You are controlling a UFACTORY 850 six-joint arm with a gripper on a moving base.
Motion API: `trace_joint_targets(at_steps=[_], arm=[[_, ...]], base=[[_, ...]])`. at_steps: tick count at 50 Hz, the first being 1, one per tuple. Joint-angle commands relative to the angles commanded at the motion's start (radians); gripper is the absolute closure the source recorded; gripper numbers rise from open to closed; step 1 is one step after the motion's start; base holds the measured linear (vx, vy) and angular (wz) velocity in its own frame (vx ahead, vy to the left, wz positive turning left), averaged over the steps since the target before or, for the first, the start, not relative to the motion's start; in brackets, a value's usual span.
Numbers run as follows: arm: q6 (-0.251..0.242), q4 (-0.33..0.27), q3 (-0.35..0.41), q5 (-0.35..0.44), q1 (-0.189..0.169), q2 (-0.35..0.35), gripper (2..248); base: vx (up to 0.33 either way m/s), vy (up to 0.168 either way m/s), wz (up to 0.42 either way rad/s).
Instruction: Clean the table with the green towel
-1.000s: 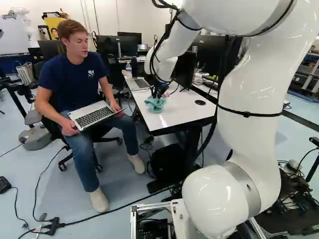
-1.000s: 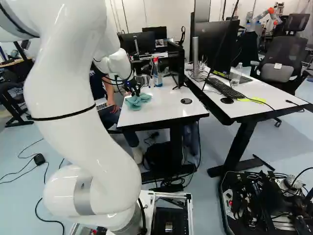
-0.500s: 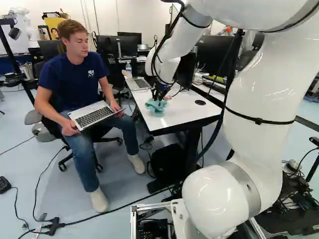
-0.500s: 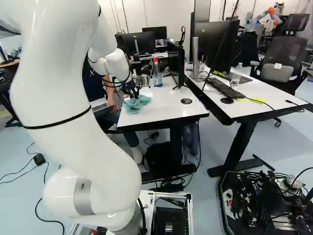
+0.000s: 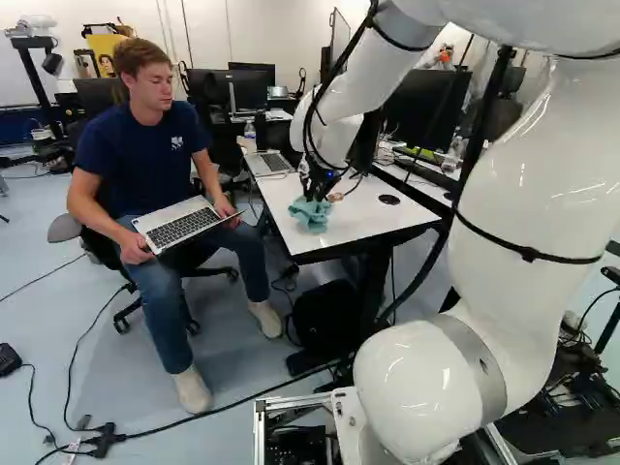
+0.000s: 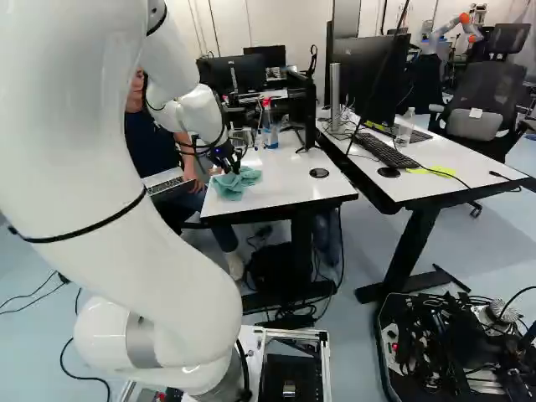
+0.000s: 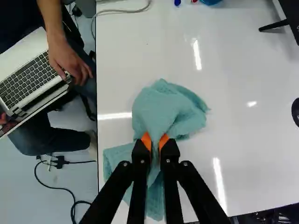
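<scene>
Gripper (image 5: 312, 197) pinches the towel (image 7: 163, 109) near one table edge (image 7: 97, 140) — wider tabletop (image 7: 247, 154) runs toward the black disc (image 6: 319, 172).

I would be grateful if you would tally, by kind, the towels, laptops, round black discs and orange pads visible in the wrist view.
Green towel: 1
Laptop: 1
Round black disc: 1
Orange pads on the end effector: 2
Total: 5
</scene>
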Motion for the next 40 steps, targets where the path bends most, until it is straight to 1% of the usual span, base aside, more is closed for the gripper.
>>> trace_joint_targets(at_steps=[7,18,30,40], arm=[[0.0,0.0,0.014,0.0,-0.005,0.014,211],[0.0,0.0,0.015,0.0,-0.007,0.015,211],[0.0,0.0,-0.035,0.0,-0.004,-0.033,211],[0.0,0.0,-0.09,0.0,0.007,-0.084,211]], base=[[0.0,0.0,0.0],[0.0,0.0,0.0],[0.0,0.0,0.0],[0.0,0.0,0.0]])
